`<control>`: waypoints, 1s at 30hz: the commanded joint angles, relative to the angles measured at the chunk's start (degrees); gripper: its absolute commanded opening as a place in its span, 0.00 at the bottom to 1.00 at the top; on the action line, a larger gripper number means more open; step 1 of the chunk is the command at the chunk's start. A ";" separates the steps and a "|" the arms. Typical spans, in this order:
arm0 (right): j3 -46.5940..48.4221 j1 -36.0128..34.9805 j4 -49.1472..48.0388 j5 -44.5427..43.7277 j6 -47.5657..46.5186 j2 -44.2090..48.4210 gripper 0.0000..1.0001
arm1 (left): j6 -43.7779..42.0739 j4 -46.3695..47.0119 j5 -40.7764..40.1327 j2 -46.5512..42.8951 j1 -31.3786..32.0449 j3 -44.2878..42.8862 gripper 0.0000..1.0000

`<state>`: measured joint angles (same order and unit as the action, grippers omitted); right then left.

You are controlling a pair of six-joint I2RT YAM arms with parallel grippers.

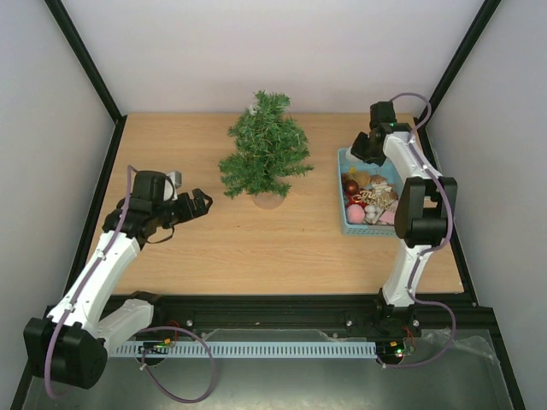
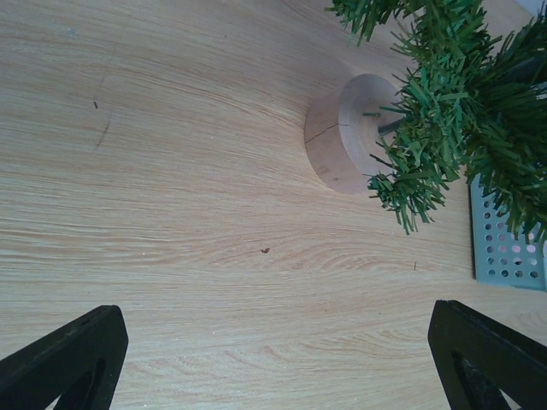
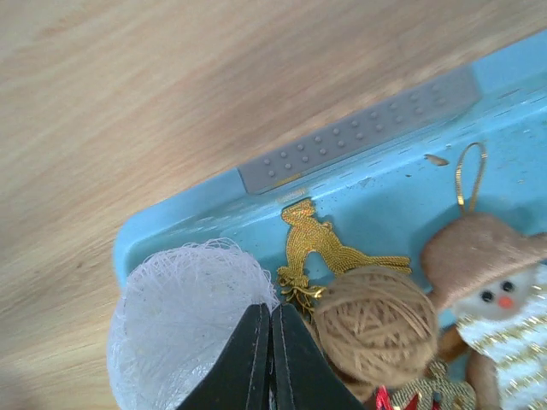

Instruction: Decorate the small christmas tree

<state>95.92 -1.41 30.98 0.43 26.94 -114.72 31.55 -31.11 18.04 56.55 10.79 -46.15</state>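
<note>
Small christmas tree (image 1: 265,154) stands upright mid-tabletop (image 1: 214,248) on its tan base (image 2: 342,132). Right fingers (image 3: 249,359) are pressed together, down in the light-blue basket (image 3: 359,128) between white mesh ball (image 3: 184,316) and twine ball (image 3: 372,320). Probably after the white mesh ball, not visibly pinched. Left fingers (image 2: 81,354) are spread apart and empty, raised above the table well left of the base, idle. Branches reach close to the basket.

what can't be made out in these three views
- Right wrist: the right gripper is shut, but whether it pinches a thread of the white mesh ball is unclear.
- Right wrist: the snowman ornament is cut off by the right edge.
- Top view: ornaments in the basket are too small, partly under the right arm.
- Left wrist: the small christmas tree is cut off by the top and right edges.
</note>
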 commanded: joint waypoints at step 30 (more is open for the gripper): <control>-18.45 -9.19 -12.95 28.93 9.16 25.57 0.01 | 1.73 -1.82 -0.37 -6.94 -0.33 -1.41 0.99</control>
<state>78.39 -9.26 25.93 23.09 32.23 -86.02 32.69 -32.53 17.87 51.00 10.79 -47.94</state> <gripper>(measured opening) 0.017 0.993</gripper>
